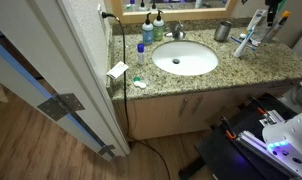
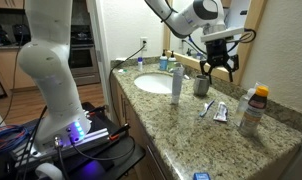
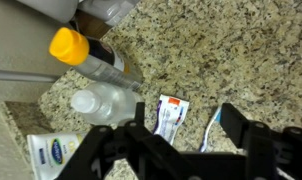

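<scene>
Black fingers (image 3: 236, 125) fill the bottom of the wrist view, spread apart and released, grasping nothing. Below the gap between them a small toothpaste tube (image 3: 171, 115) lies flat on the granite counter (image 3: 221, 50), near a clear bottle (image 3: 101, 105) and an orange-capped bottle (image 3: 76, 50). In an exterior view the arm (image 2: 176, 15) reaches in from above, wrist bent downward, and hangs clear of the tube. Its print is too blurred to read.

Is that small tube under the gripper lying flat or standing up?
Lying flat: in the wrist view the small tube rests lengthwise on the granite counter, beside the toothbrush.
</scene>
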